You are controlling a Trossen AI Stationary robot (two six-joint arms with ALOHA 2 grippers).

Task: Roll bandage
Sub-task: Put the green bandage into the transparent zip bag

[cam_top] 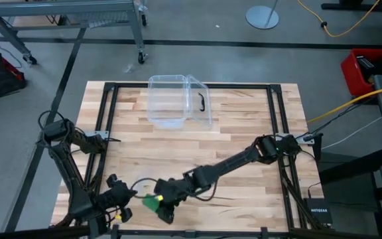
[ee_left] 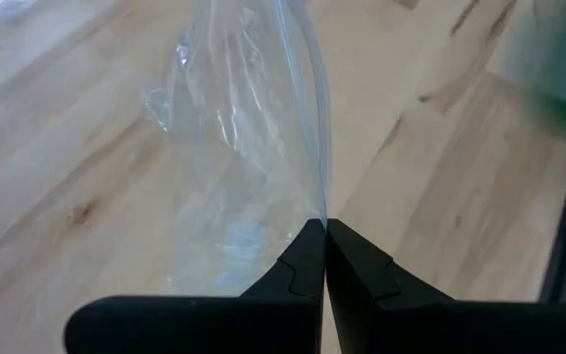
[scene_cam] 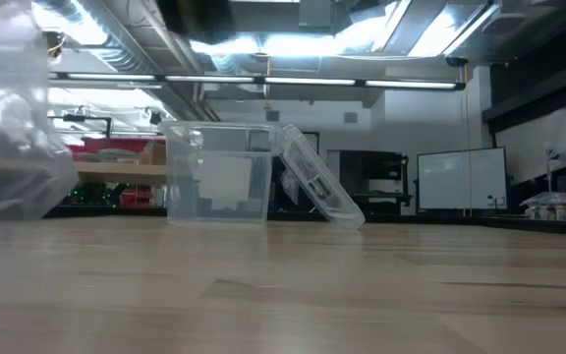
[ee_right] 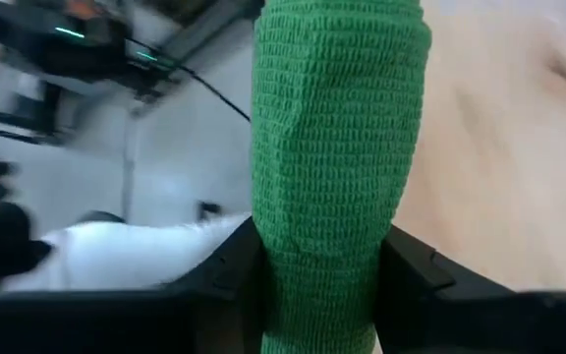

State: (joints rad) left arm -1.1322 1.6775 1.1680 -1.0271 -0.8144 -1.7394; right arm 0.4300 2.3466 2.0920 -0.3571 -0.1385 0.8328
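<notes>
The right gripper held its jaws clamped on the bandage, at the bench's six o'clock edge. The left gripper, jaws shut, pinched the wrapper; the bandage could slip off that edge.

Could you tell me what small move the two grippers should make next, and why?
Probably the right gripper should bring the green bandage to the left gripper. The right gripper is clamped on the rolled bandage near the table's front edge, while the left is pinched shut on the clear plastic wrapper. The bandage is out of the wrapper.
</notes>
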